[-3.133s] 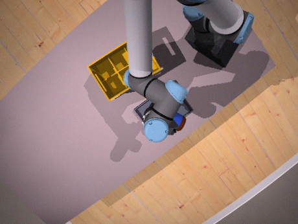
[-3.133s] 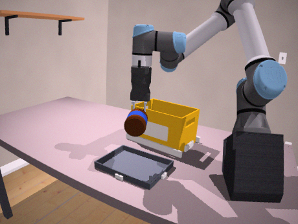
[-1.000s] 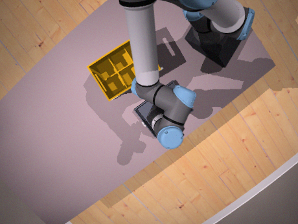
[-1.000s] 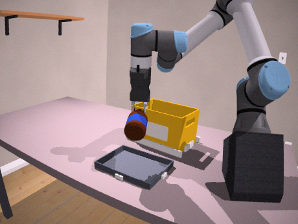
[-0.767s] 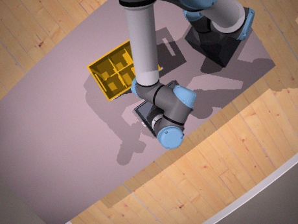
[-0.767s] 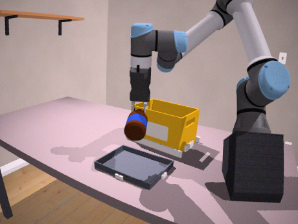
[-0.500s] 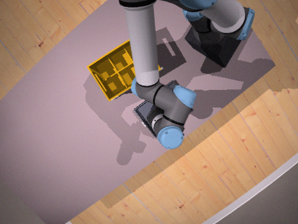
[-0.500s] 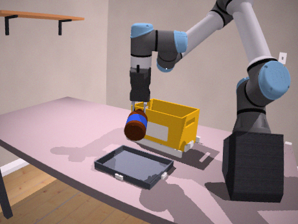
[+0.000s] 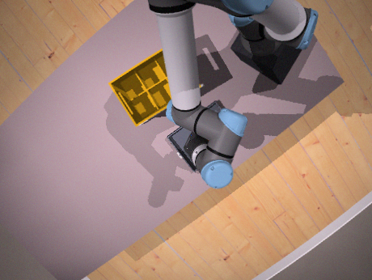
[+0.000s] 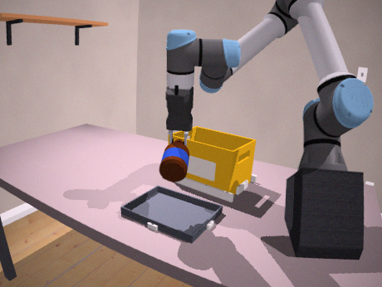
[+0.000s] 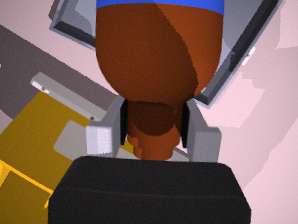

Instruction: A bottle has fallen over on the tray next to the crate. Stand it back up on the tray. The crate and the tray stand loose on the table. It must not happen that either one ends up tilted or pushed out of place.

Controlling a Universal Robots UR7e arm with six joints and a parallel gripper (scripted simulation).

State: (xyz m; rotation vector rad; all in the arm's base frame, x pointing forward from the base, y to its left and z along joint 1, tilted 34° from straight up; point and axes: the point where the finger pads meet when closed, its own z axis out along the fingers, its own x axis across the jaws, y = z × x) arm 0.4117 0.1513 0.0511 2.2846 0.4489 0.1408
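My gripper (image 10: 179, 138) (image 11: 155, 110) is shut on the neck of the brown bottle (image 10: 174, 159) (image 11: 156, 43) with a blue label. The bottle hangs tilted, base down and toward the camera, in the air above the far edge of the dark grey tray (image 10: 166, 226) (image 11: 248, 16). The tray lies flat on the table in front of the yellow crate (image 10: 232, 166) (image 9: 129, 95) (image 11: 27, 163). In the overhead view the arm hides the gripper and bottle, and only a corner of the tray (image 9: 178, 139) shows.
The black robot pedestal (image 10: 324, 211) (image 9: 267, 57) stands at the right of the table. The crate has empty compartments. A wooden shelf (image 10: 50, 20) hangs on the far wall. The table's front edge runs just before the tray.
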